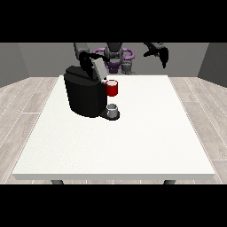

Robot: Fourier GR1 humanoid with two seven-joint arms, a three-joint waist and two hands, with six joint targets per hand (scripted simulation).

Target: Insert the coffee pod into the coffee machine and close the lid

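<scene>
The black coffee machine [84, 95] stands on the table's left half. Its grey lid [98, 69] is tilted up and open. A red pod holder [112, 88] juts from the machine's front, with a pale top that may be the coffee pod; I cannot tell for sure. A small grey cup [113, 111] sits on the drip tray below it. The hand at the view's left [93, 57] is at the lid's upper edge, behind the machine. The hand at the view's right [160, 51] hangs high above the table's far right edge, fingers relaxed and pointing down, holding nothing.
The white table [146, 137] stretches wide in front of and to the right of the machine. The robot's torso [115, 55] stands behind the far edge. Wooden floor surrounds the table.
</scene>
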